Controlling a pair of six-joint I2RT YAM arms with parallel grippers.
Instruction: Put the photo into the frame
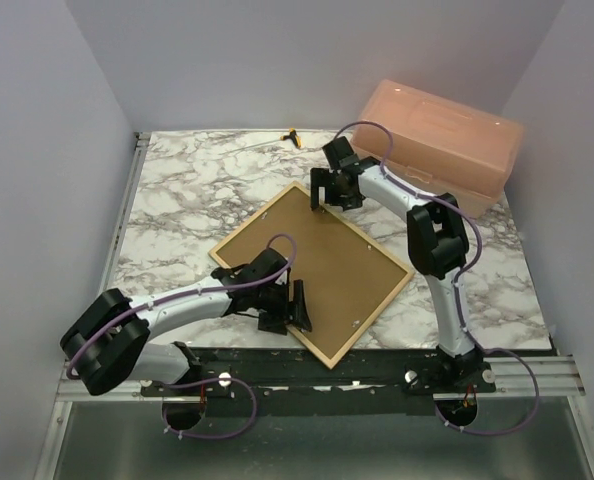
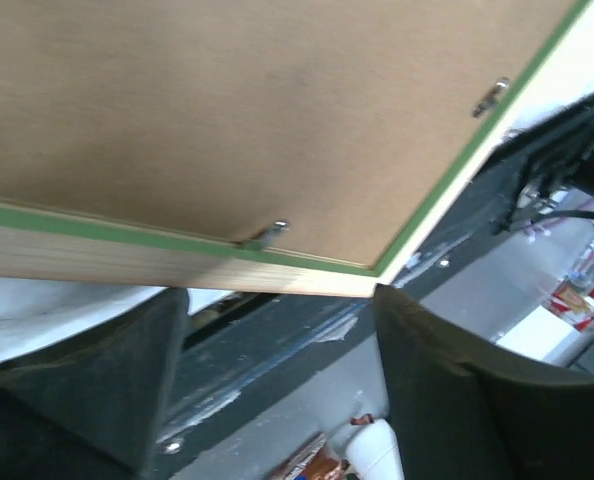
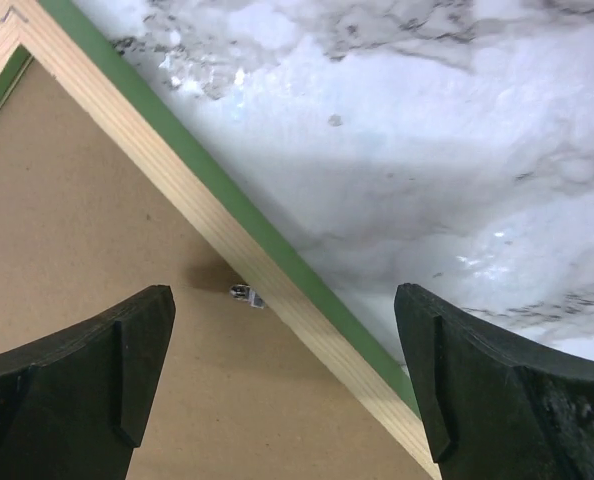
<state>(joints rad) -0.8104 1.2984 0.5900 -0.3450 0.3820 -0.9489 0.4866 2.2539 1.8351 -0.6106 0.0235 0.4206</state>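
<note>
One marble table (image 1: 197, 190) lies under my two arms. One frame (image 1: 328, 361) lies on it, turned cornerwise, bare wood up and green on its outer edge. One brown backing panel (image 1: 347, 265) sits inside the rails. One pink plastic box (image 1: 442, 140) stands at the far right. My left gripper (image 2: 282, 292) is at the frame's near edge, fingers spread, nothing between them. My right gripper (image 3: 284, 300) hangs over the far corner, jaws wide and released. My left wrist camera shows two metal clips (image 2: 275, 230) on the panel's rim.
</note>
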